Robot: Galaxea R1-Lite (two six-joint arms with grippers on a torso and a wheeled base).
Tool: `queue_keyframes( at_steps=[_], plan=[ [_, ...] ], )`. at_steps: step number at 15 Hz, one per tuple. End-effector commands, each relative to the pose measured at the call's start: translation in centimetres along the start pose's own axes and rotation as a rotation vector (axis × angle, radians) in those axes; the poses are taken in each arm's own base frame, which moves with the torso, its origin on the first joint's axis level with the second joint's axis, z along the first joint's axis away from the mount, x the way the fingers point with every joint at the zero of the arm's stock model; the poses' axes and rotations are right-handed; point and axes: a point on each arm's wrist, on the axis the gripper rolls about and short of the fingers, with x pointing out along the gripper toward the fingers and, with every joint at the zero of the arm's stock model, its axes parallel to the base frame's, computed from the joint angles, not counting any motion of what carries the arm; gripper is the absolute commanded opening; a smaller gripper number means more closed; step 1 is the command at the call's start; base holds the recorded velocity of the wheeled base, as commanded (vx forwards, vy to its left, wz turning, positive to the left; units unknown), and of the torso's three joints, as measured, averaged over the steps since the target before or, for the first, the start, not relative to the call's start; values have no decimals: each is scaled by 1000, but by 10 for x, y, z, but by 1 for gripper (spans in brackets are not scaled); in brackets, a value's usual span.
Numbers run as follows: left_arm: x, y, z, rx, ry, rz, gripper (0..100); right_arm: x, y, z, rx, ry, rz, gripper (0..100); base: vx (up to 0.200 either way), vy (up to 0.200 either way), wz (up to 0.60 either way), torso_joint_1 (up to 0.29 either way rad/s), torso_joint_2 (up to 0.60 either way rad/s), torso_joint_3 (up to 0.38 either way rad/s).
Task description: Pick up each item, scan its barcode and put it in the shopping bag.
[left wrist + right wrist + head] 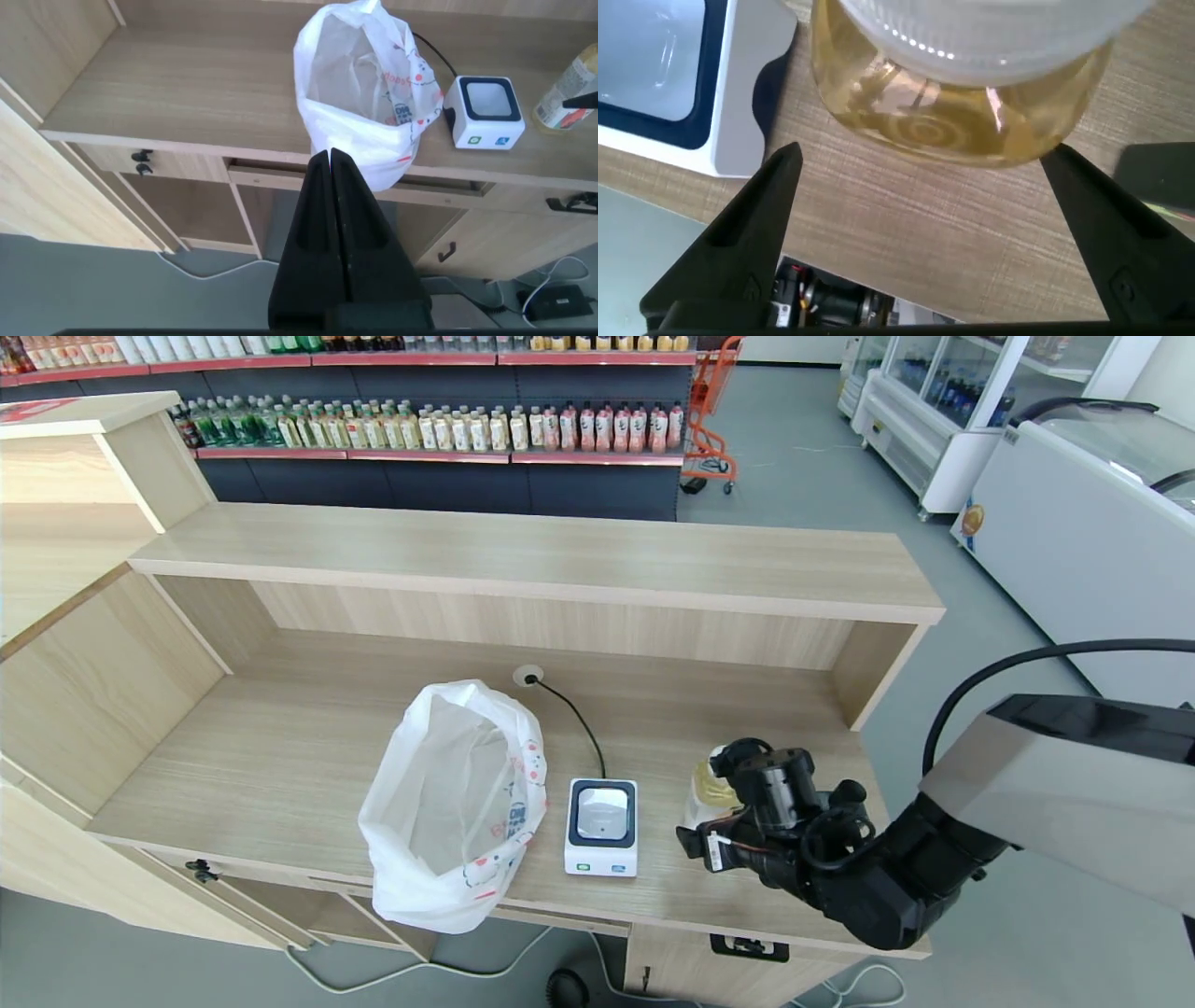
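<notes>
Left gripper (331, 159): jaws pressed together, empty, low in front of the counter edge. Right gripper (923, 157): jaws spread either side of the clear round plastic bottle of yellowish liquid (962, 84), not yet closed on it. The bottle stands on the pale wooden counter (308, 747), just beside the white box scanner with dark window (602, 826). The white plastic shopping bag (457, 803) is on the scanner's other side. Bottle is likely liquid-heavy, smooth, slippery and slightly squashy, so grip mid-body, firmly.

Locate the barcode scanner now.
Head view: the scanner stands near the front edge of the counter, shopping bag to its left, bottle to its right.
</notes>
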Motion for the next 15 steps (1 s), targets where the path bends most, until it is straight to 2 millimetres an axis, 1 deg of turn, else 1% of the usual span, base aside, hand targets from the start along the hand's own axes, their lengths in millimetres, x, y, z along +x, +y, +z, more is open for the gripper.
queue_keyframes(
  at_steps=[1,3,5,8,10,13,15],
  plan=[
    [0,0,0,0,1,0,0,13,4,-5,1,-7,-11,100,0,0,0,0,0,0],
    [0,0,0,0,2,0,0,21,8,0,16,-72,-6,100,0,0,0,0,0,0],
    [0,0,0,0,1,0,0,29,10,2,23,-100,-32,100,0,0,0,0,0,0],
    [0,0,0,0,2,1,0,42,16,0,28,-141,-22,100,0,0,0,0,0,0],
    [0,0,0,0,1,1,0,51,24,-2,28,-165,-10,100,0,0,0,0,0,0],
    [0,0,0,0,1,0,0,56,28,1,9,-211,-3,100,0,0,0,0,0,0],
    [0,0,0,0,-1,0,0,57,28,8,0,-250,0,100,0,0,0,0,0,0]
  ],
)
